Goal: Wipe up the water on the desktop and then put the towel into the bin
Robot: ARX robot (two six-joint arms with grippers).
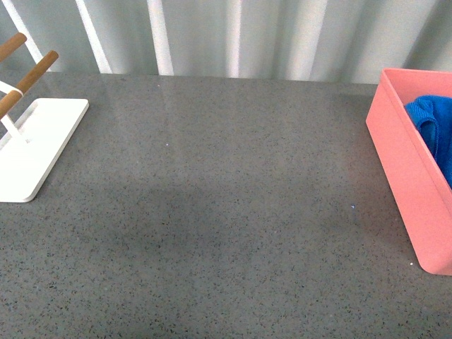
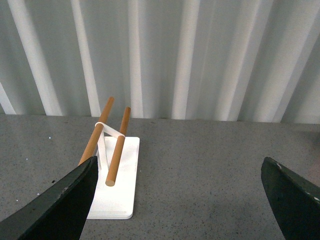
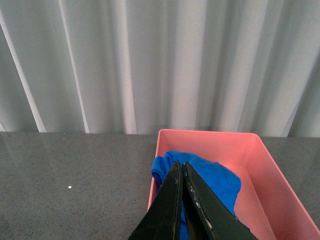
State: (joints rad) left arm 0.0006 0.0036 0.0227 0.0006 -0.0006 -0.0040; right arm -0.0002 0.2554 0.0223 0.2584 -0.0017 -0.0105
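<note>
Task status, judged from present layout: both steps appear complete. No arm visible in the front view.

Near zone: desktop (image 1: 212,233) bare across its middle, grey and speckled, with a broad faint darker patch near the centre, possibly shadow or a damp trace; cannot tell which. A few tiny bright specks scattered on the surface; too small to identify as droplets.

Left gripper (image 2: 180,200): jaws spread wide, nothing between them, raised clear of the desktop, facing the white stand (image 2: 117,190) with two wooden pegs (image 2: 119,145). Stand resting at the far left of the desktop, well apart from the bin.

Right gripper (image 3: 182,195): fingers pressed together, nothing visibly pinched, poised above the near end of the bin (image 3: 260,190).

Middle zone, right side: bin standing on the desktop at its right edge, partly cut off in the front view. Towel (image 3: 210,177) lying bunched inside the bin, toward its far end, apart from the gripper tips as far as can be seen.

Next move, if any: retract the right arm upward and back, clear of the bin wall. Optional check of the darker patch for residual moisture.

Obstructions: none on the open surface. Only hazards the bin rim near the right fingers and the stand pegs ahead of the left gripper.

Far zone: pale corrugated wall behind the desktop.
</note>
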